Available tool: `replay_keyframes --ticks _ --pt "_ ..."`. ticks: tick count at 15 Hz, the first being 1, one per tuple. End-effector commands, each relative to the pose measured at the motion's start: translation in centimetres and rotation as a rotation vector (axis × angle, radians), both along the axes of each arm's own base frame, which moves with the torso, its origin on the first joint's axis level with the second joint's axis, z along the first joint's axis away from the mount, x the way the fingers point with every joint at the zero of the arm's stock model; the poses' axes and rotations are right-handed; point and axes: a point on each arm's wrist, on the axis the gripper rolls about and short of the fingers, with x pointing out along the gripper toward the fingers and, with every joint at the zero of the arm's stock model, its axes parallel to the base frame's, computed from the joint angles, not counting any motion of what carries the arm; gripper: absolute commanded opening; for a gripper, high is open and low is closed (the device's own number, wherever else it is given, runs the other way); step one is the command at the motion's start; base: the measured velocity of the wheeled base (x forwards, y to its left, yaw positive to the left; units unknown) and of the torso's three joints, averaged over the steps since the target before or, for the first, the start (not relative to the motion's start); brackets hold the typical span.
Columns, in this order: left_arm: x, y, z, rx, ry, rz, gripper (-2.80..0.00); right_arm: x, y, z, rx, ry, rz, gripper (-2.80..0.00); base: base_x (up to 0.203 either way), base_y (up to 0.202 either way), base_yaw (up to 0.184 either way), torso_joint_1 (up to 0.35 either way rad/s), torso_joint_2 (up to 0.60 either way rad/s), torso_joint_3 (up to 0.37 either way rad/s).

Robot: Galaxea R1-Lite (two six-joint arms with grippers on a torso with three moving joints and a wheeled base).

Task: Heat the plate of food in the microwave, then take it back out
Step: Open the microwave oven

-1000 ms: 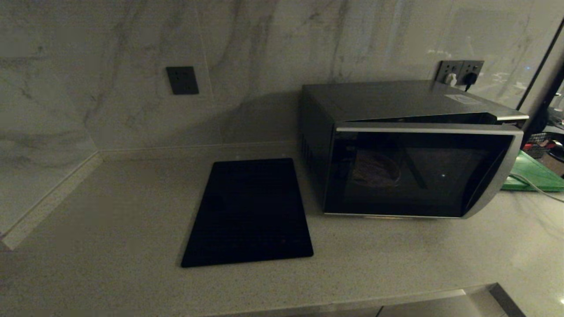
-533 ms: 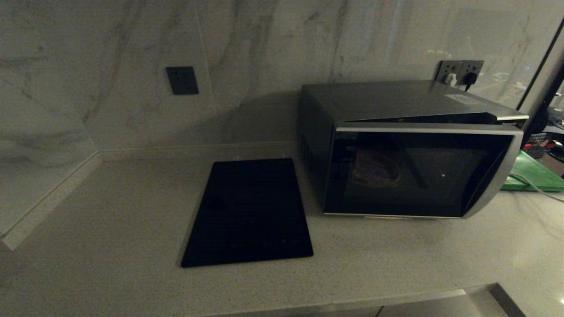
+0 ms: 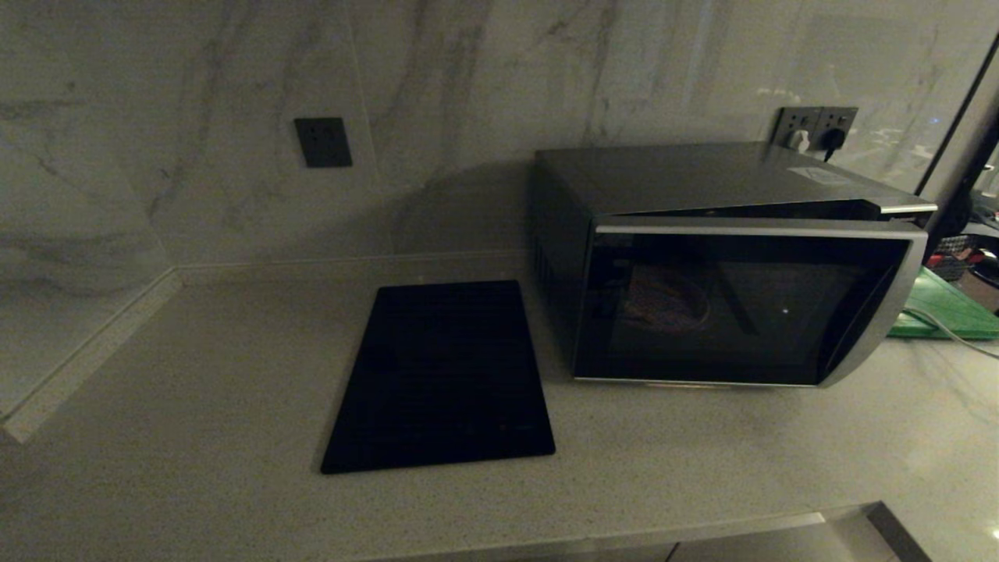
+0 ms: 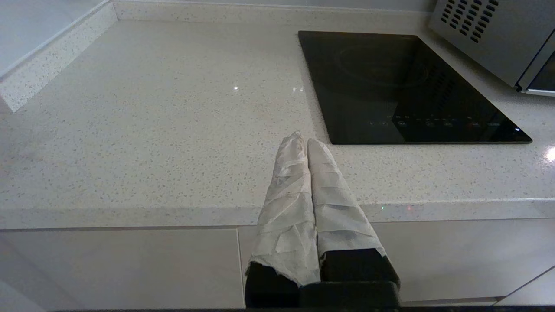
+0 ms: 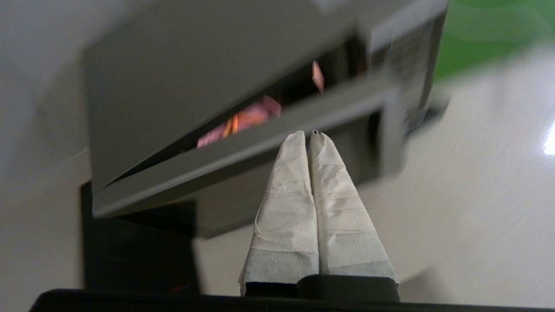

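Observation:
The silver-grey microwave (image 3: pixel 702 187) stands at the back right of the counter, its dark glass door (image 3: pixel 741 308) swung slightly ajar on the right side. Behind the glass I make out the round plate of food (image 3: pixel 665 300). Through the door gap, the right wrist view shows the lavender plate with orange sticks (image 5: pixel 243 122) inside. My right gripper (image 5: pixel 307 135) is shut and empty, pointing at the door's edge from a short way off. My left gripper (image 4: pixel 303 140) is shut and empty, parked near the counter's front edge. Neither gripper shows in the head view.
A flat black cooktop panel (image 3: pixel 445 375) lies in the counter left of the microwave. A green board (image 3: pixel 948 308) lies to the microwave's right, with a white cable across it. Wall sockets (image 3: pixel 815 125) sit behind the microwave. A marble wall closes the back and left.

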Motion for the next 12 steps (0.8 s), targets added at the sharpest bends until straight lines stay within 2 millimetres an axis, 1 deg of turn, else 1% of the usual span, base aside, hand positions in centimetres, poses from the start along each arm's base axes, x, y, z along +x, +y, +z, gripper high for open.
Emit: replay_keyframes --ticks 1,4,6,8,12 --pt "0.0 0.0 0.0 -0.001 0.001 0.001 -2.80 6.2 0.2 -3.6 0.121 0.158 -0.052 -2.80 0.000 0.000 0.000 0.000 0.00 0.000" --pt "0.0 0.0 0.0 -0.001 0.001 0.001 -2.80 9.6 0.2 -6.2 0.177 0.242 -0.085 -2.80 0.000 0.000 0.000 0.000 0.00 0.000" --pt "0.0 0.0 0.0 -0.001 0.001 0.001 -2.80 11.2 0.0 -7.3 0.173 0.262 -0.093 -2.80 0.000 0.000 0.000 0.000 0.00 0.000" --pt "0.0 0.0 0.0 -0.001 0.001 0.001 -2.80 12.9 -0.8 -8.0 0.146 0.246 -0.102 -2.80 0.000 0.000 0.000 0.000 0.00 0.000" --pt "0.0 0.0 0.0 -0.001 0.001 0.001 -2.80 14.3 -3.0 -7.7 0.047 0.163 -0.106 -2.80 0.000 0.000 0.000 0.000 0.00 0.000"
